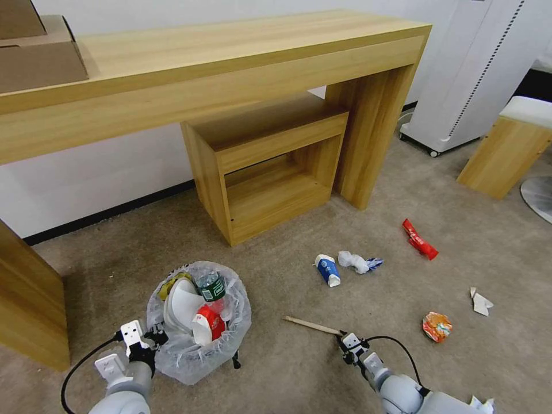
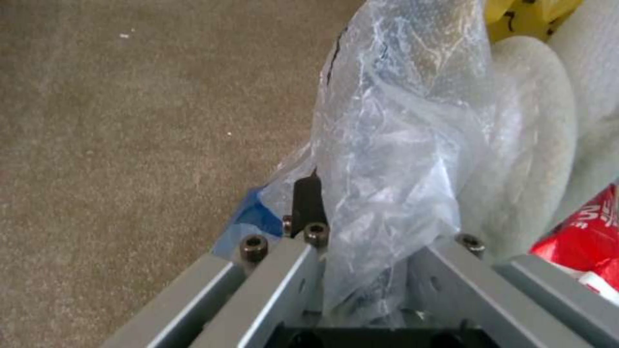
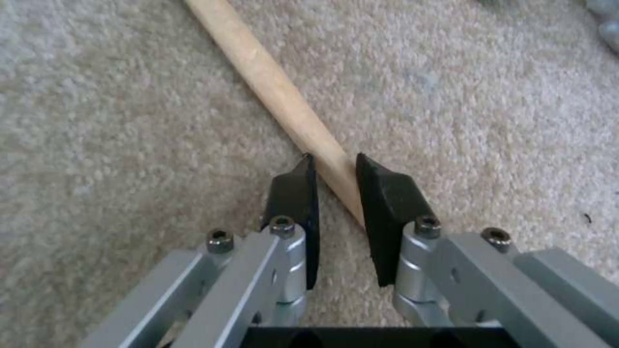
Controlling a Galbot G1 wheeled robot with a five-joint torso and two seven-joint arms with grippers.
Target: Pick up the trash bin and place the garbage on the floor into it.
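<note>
My right gripper (image 3: 335,166), lowered to the floor (image 1: 287,368), pinches the wooden stick (image 3: 271,87) between narrow pads. My left gripper (image 1: 150,336) clamps the bagged rim of the trash bin (image 1: 198,322), standing left of the stick.

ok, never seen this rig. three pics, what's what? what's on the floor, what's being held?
It's a two-armed robot clearing litter into a bin. The wide picture comes from its head camera; the close-ups come from cameras on each wrist.

The left gripper is clamped on the bag-lined rim of the trash bin, which already holds a bottle and wrappers. The left wrist view shows the plastic liner between its fingers.

The right gripper is down at the floor, its two black pads on either side of a wooden stick.

On the carpet lie a paper cup, crumpled tissue, a red wrapper, an orange wrapper and a paper scrap.
</note>
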